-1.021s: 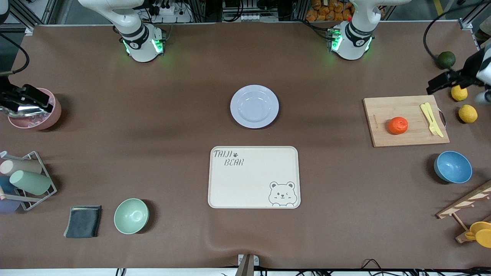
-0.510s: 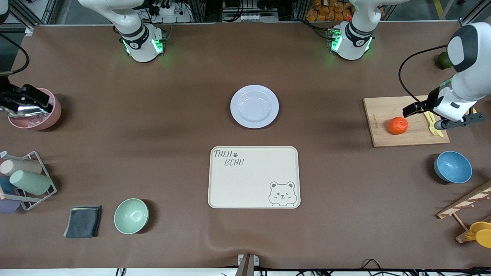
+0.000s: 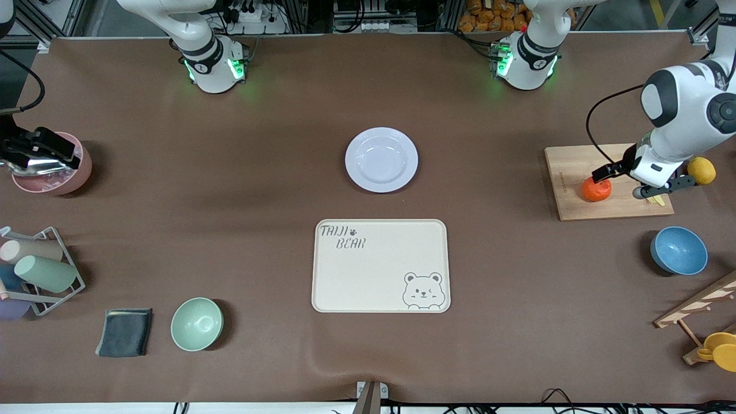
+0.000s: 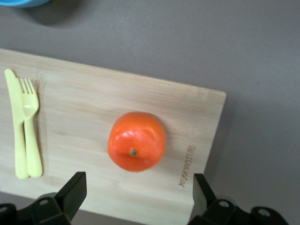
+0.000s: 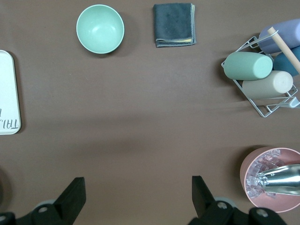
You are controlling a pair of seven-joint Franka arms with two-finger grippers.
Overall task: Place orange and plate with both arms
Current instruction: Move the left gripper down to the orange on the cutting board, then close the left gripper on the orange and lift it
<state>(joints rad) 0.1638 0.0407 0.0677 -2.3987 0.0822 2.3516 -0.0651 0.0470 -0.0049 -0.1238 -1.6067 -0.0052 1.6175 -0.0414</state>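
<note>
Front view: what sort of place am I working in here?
Likely a robot lab bench staged as a kitchen table: a bamboo cutting board bearing an orange and plastic cutlery, a bear-print tray, and aluminium framing around the brown mat.

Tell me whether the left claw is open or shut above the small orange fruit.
Open: the left claw has its fingers spread wide, above the small round orange, not touching it.

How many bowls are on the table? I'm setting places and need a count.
3. A green bowl sits beside the grey cloth; a blue bowl sits nearer the front camera than the cutting board; a pink bowl sits at the right arm's end, partly covered by that arm.
</note>
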